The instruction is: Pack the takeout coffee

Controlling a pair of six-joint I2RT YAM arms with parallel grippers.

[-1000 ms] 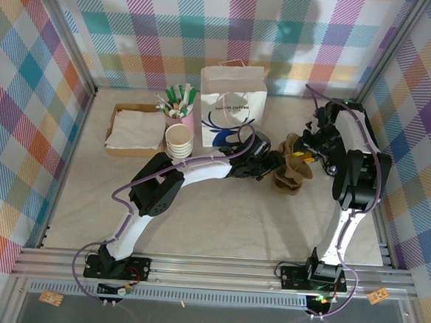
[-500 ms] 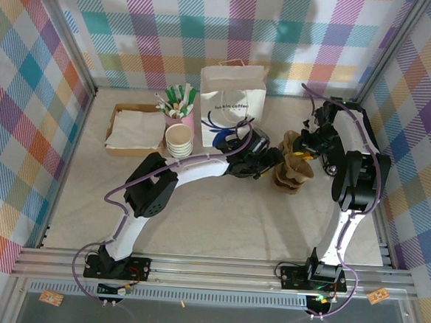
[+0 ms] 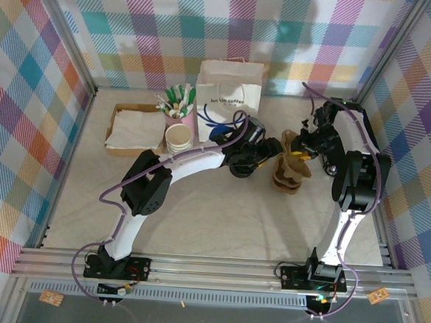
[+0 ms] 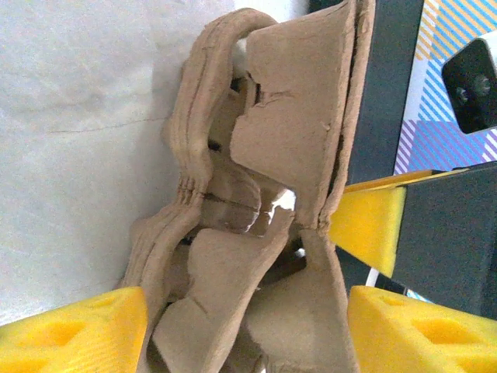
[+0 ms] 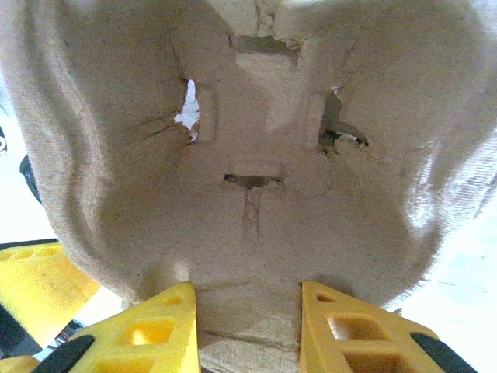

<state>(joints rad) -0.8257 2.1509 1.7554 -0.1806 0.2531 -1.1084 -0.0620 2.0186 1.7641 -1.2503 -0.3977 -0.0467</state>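
- Surface (image 3: 219, 221): the pulp cup carrier (image 3: 290, 169) stands tipped on edge right of centre, between the two arms
- White paper bag (image 3: 230, 88): upright at the back, left of the carrier
- Takeout coffee: I cannot tell its place; possibly masked by the left arm near the bag
- Left pincer (image 4: 248, 334): spread astride the carrier, contact unclear
- Right pincer (image 5: 248, 338): pinching the carrier's rim

Bright, even light falls on the counter (image 3: 219, 221) from above, with soft shadows under my left arm (image 3: 185, 165). At my right hand (image 5: 248, 303), the pulp tray (image 5: 256, 140) blurs; the counter beside it glares white.
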